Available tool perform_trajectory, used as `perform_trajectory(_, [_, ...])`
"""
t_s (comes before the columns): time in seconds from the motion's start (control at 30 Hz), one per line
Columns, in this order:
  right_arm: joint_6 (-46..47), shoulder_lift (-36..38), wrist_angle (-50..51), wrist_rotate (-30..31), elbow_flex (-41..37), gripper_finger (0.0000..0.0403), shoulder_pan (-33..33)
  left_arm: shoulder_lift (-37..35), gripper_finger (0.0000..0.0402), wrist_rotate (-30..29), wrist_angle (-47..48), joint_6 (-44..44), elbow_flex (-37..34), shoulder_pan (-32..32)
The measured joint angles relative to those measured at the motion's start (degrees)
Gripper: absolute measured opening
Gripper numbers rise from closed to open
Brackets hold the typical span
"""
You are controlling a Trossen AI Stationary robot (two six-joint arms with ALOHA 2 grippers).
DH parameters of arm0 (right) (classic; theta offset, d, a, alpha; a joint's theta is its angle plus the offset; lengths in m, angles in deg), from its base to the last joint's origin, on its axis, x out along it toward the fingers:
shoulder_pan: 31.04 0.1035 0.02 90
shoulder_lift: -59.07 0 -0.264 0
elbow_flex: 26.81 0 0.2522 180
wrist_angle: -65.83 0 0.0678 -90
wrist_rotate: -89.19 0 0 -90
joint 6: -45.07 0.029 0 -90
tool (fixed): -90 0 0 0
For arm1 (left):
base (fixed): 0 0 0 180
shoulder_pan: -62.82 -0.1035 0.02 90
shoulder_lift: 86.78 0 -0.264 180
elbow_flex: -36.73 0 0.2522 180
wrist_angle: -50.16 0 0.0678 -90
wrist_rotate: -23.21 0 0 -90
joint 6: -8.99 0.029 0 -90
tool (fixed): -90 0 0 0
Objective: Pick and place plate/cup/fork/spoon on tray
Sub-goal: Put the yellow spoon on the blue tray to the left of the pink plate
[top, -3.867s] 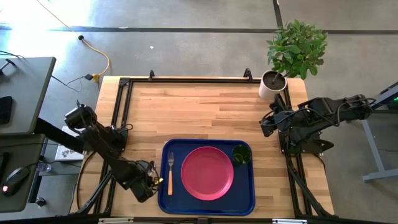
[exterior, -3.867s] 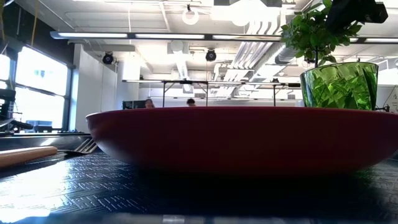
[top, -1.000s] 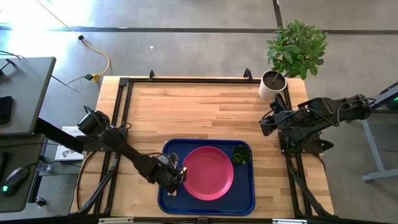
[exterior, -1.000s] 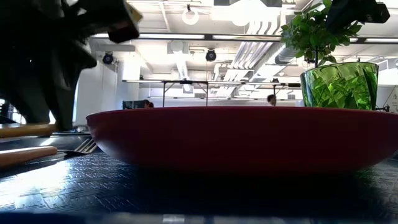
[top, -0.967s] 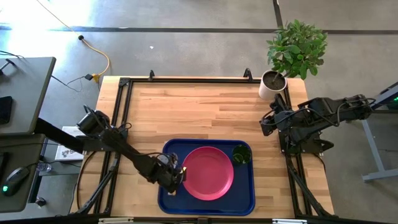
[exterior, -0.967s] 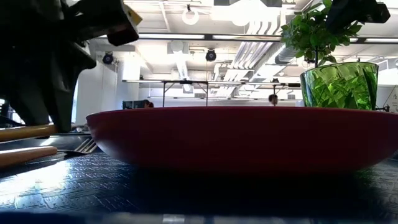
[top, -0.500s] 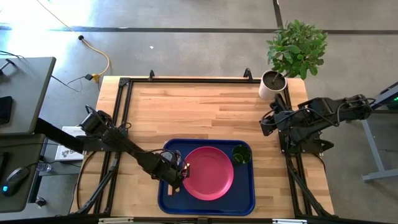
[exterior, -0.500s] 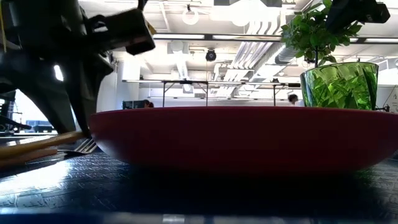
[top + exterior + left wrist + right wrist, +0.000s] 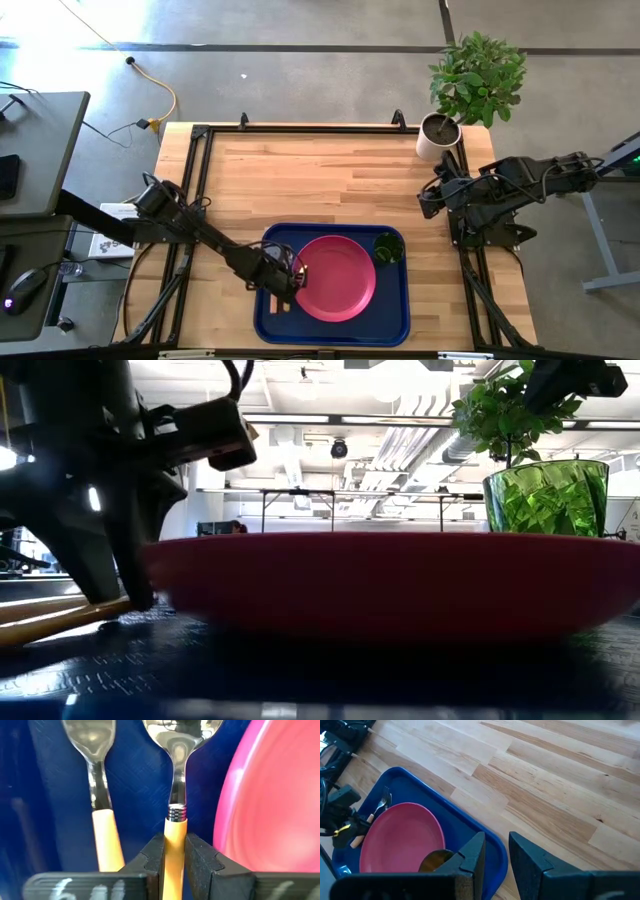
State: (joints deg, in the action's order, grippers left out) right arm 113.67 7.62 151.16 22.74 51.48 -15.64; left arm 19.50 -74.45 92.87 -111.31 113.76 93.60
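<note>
My left gripper [image 9: 174, 862] is clamped on the spoon [image 9: 176, 795], both fingers [image 9: 152, 857] pinching the orange-tan handle just behind the ribbed collar where the metal neck begins. The spoon hangs low over the blue floor of the tray [image 9: 396, 316], in the strip beside the plate [image 9: 335, 278] on the side away from the cup [image 9: 388, 248]; the low view suggests the handle slopes down toward the tray floor. The fork [image 9: 102, 795] already lies in that same strip, on the far side of the spoon from the plate and roughly parallel to it.

I judge the spoon light and rigid, so it won't flex or sag. The smooth, narrow handle could twist in my grip if the bowl end catches on anything. Holding it near the collar seems about right to me, since that puts the heavier metal end close to the fingers. The gap between plate rim and fork is narrow, so it could clip either one going down.

My right gripper [image 9: 494, 857] waits well away from the plate, off the tray over bare wood, fingers parted and empty.
</note>
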Motion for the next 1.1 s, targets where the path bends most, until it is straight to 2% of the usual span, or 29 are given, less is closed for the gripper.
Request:
perform_trajectory(0.57, [-0.32,-0.03,-0.01,0.02,0.00,0.0079,0.00,0.31,0.0088,0.96,-0.05,-0.62,0.00,-0.02])
perform_trajectory(1.1, [-0.57,-0.03,-0.01,0.02,0.00,0.0079,0.00,0.29,0.0090,1.70,1.29,-2.55,0.00,-0.06])
